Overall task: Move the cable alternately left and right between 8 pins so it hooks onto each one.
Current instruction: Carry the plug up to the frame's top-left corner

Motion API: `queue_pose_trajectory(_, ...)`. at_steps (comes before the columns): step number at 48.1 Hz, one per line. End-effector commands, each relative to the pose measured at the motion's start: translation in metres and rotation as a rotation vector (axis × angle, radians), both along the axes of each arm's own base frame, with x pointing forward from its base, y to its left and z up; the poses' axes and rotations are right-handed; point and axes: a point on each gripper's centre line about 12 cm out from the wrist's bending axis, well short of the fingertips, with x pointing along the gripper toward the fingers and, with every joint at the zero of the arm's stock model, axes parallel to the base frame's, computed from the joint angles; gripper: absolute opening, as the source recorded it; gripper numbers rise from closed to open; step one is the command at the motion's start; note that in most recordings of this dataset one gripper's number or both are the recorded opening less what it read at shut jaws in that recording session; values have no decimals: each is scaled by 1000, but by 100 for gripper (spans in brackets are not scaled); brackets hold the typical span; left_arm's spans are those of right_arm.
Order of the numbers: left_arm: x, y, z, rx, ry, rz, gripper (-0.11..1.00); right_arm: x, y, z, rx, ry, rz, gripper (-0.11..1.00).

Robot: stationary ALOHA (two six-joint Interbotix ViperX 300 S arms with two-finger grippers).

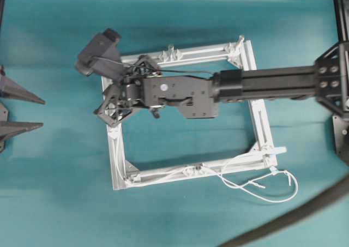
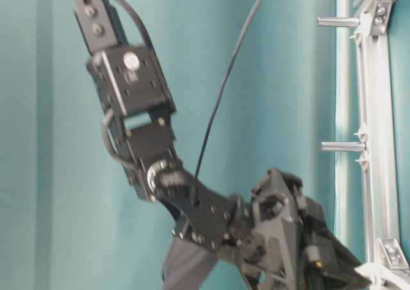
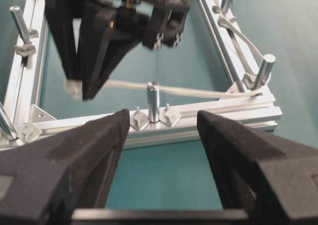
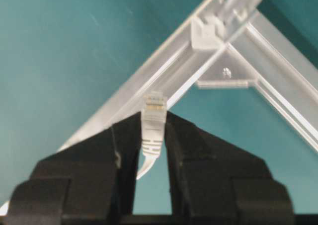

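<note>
The thin white cable's plug (image 4: 153, 123) sits pinched in my right gripper (image 4: 153, 135) over the square aluminium frame (image 1: 115, 165); left gripper (image 3: 159, 135) gapes idle. I'd keep tension and sweep round the next silvery pin (image 3: 153, 102), probably.

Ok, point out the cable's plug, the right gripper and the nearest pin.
plug (image 4: 153, 116), right wrist view, its clear connector head.
right gripper (image 4: 153, 135), right wrist view, between its fingertips.
pin (image 3: 153, 102), left wrist view, mid shaft.
</note>
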Motion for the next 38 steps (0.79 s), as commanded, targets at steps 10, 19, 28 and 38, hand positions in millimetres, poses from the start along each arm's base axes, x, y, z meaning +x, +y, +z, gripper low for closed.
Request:
queue_pose_trajectory(10, 2, 0, 8, 7, -20, -3, 69, 23, -15, 26, -39, -56, 77, 15)
queue_pose_trajectory(19, 2, 0, 8, 5, -20, -3, 69, 33, -23, 25, -72, -34, 144, 15)
queue_pose_trajectory(28, 2, 0, 8, 5, -20, -3, 69, 44, -32, 28, -111, -39, 192, 15)
queue_pose_trajectory(38, 3, 0, 8, 5, -18, -3, 69, 48, -57, 38, -132, -74, 167, 15)
